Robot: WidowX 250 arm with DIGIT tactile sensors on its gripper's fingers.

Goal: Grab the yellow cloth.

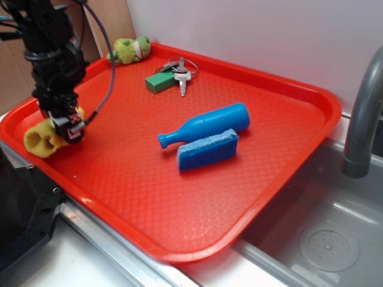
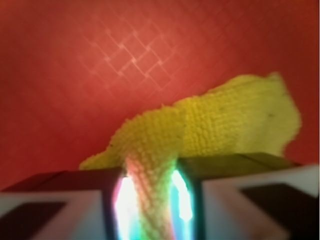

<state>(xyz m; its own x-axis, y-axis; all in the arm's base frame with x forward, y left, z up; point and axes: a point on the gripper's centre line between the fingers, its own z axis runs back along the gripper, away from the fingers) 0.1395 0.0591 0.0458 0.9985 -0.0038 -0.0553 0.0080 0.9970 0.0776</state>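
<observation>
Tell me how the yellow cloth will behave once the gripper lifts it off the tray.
The yellow cloth will probably hang limp: it is bunched, and a fold is pinched thin in the gripper. Its looped, fuzzy weave suggests it is light and unlikely to slip. Only that fold is held, so the rest may drag on the red tray at first.

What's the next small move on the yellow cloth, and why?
Probably a short straight lift. In the wrist view a fold of the yellow cloth sits pinched between the fingers, so the gripper looks closed on it, while the rest of it lies on the red tray.
</observation>
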